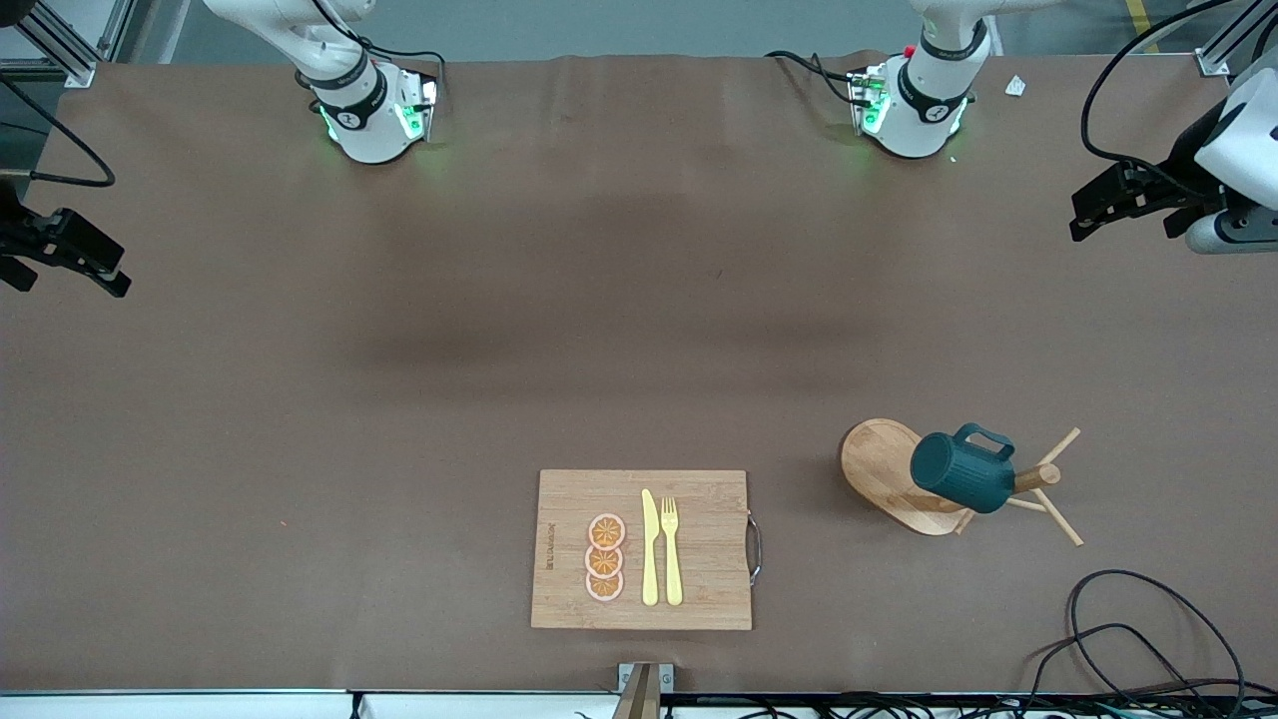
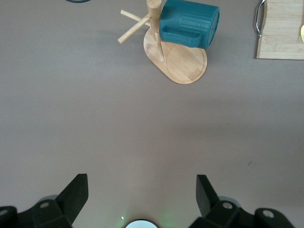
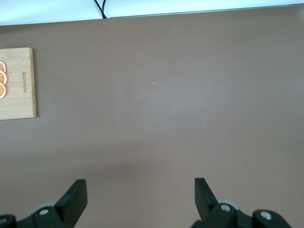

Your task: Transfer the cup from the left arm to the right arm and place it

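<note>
1. Teal cup (image 1: 962,469) was hung on the wooden mug tree (image 1: 899,477), toward the left arm's end.
2. Left gripper (image 2: 141,197) fingers were spread wide, nothing held.
3. Right gripper (image 3: 140,197) likewise spread, empty.
4. Cutting board (image 1: 641,549) print was unreadable.

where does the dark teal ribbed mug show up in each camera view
Front view: the dark teal ribbed mug hangs on the wooden mug tree, beside the bamboo cutting board, toward the left arm's end.
Left wrist view: mug at the top edge, on the tree.
Right wrist view: not in it.
Shared landmark: the cutting board, in all three views.
</note>
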